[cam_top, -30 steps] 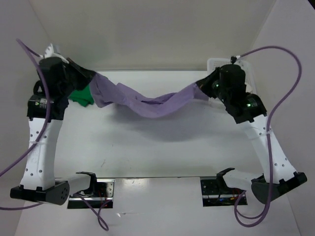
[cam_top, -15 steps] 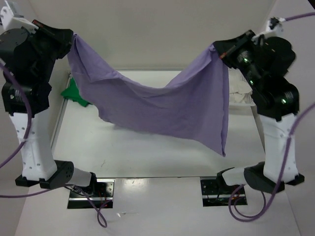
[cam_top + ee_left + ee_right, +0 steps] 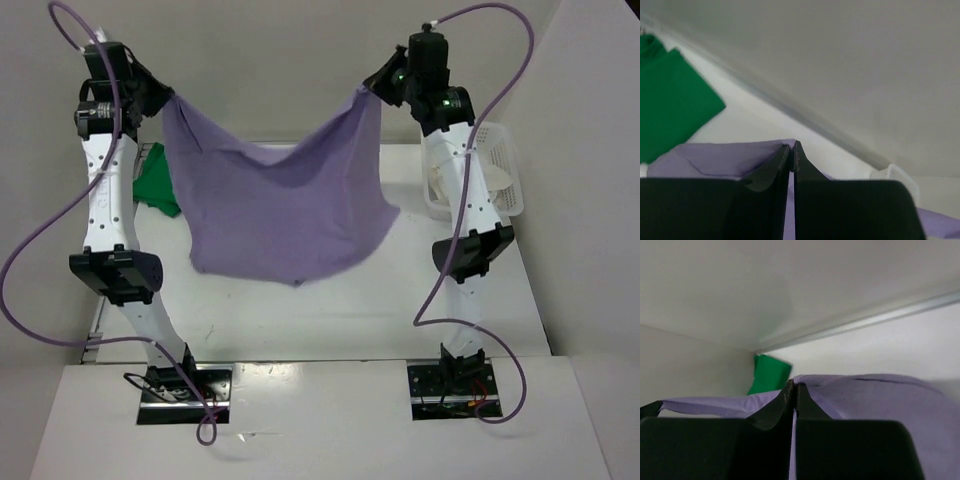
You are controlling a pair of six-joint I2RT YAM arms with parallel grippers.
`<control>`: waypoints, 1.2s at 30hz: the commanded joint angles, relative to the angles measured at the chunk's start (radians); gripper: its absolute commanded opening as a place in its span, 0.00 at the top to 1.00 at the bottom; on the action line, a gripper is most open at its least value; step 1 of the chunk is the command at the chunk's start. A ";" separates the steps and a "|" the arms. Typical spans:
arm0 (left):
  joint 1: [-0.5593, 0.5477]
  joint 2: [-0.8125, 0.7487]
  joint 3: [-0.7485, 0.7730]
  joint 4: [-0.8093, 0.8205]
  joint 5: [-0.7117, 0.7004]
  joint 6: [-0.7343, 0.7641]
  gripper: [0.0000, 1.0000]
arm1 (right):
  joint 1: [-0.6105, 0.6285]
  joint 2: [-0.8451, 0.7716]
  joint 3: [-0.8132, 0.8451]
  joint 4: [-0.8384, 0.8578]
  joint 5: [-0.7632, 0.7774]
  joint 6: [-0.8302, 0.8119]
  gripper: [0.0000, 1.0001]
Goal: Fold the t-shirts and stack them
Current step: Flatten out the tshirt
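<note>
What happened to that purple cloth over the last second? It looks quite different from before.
Both arms swung forward, spreading the purple shirt from a sag over the table into a tall hanging sheet. The left fingers and right fingers kept their pinch on its top corners; nothing was let go. The green shirt stayed where it lay.

The lavender t-shirt (image 3: 280, 210) hangs spread aloft — green t-shirt (image 3: 157, 186) lies folded.

White table (image 3: 300, 320) below me: green t-shirt (image 3: 158, 185) lying folded by its far left edge, white lattice basket (image 3: 503, 170) sitting at the far right.
</note>
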 commanded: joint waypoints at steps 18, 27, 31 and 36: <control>0.033 -0.398 -0.274 0.273 0.066 0.051 0.89 | -0.087 -0.537 -0.668 0.302 0.009 -0.062 1.00; -0.012 -0.769 -1.084 0.245 0.064 0.061 0.89 | -0.116 -0.669 -1.402 0.340 -0.018 -0.030 1.00; -0.021 -0.849 -1.259 0.162 0.038 0.061 0.92 | -0.165 -0.712 -1.608 0.331 -0.043 0.013 1.00; -0.032 -0.896 -1.367 0.087 0.060 0.070 0.92 | -0.194 -0.767 -1.741 0.279 -0.057 0.039 1.00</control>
